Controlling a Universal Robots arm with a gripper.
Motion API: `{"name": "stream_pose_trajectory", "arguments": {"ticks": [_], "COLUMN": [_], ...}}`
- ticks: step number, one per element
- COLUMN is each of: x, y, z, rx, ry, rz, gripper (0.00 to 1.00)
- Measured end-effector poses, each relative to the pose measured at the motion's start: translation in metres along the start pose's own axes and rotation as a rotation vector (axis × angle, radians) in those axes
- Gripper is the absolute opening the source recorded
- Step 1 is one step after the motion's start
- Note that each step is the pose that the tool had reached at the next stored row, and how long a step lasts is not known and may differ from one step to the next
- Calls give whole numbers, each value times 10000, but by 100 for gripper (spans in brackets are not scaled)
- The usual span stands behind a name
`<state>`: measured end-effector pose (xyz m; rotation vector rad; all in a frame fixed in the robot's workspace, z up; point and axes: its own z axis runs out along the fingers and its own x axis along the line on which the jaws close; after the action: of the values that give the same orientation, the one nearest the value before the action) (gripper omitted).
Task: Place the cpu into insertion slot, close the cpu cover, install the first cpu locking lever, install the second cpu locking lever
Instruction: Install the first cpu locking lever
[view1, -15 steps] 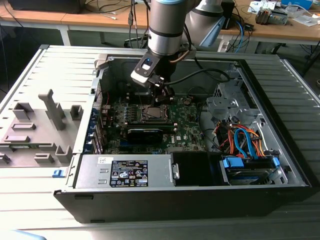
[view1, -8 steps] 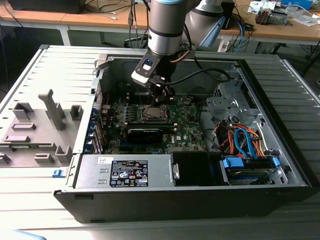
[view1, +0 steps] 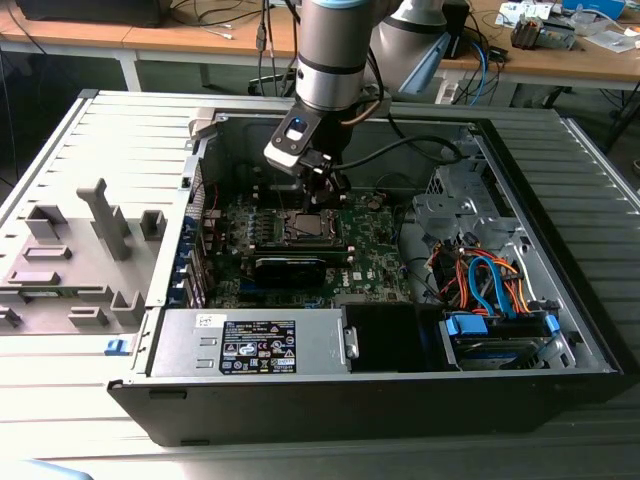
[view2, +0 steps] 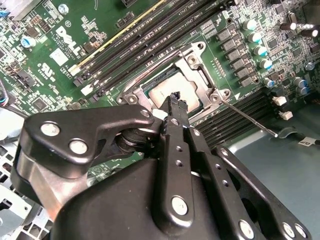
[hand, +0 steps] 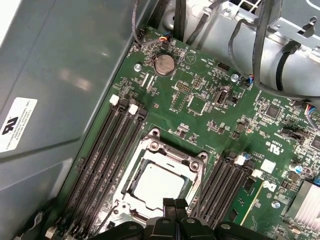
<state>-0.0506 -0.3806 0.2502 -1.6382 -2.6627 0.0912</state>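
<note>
over the middle of the motherboard (hand: 200, 125) i held the gripper (hand: 175, 204) shut, empty, at the cpu cover (hand: 172, 159), the cpu (hand: 159, 182) seated beneath. lever step seemed in hand; the loose lever (view2: 250, 120) needed careful hooking down.

Soft, even room light. In the exterior view the computer case (view1: 350, 400) shades its own inside, dimming the green board (view1: 375, 255). In the first wrist view pale glare patches the grey case wall (hand: 70, 75), and the chip (hand: 159, 182) gleams.
</note>
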Motion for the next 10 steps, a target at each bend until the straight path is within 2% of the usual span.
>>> {"name": "stream_pose_trajectory", "arguments": {"ticks": [10], "x": [0], "y": [0], "z": [0], "rx": [-4], "ry": [-14], "rz": [-241], "gripper": [11]}}
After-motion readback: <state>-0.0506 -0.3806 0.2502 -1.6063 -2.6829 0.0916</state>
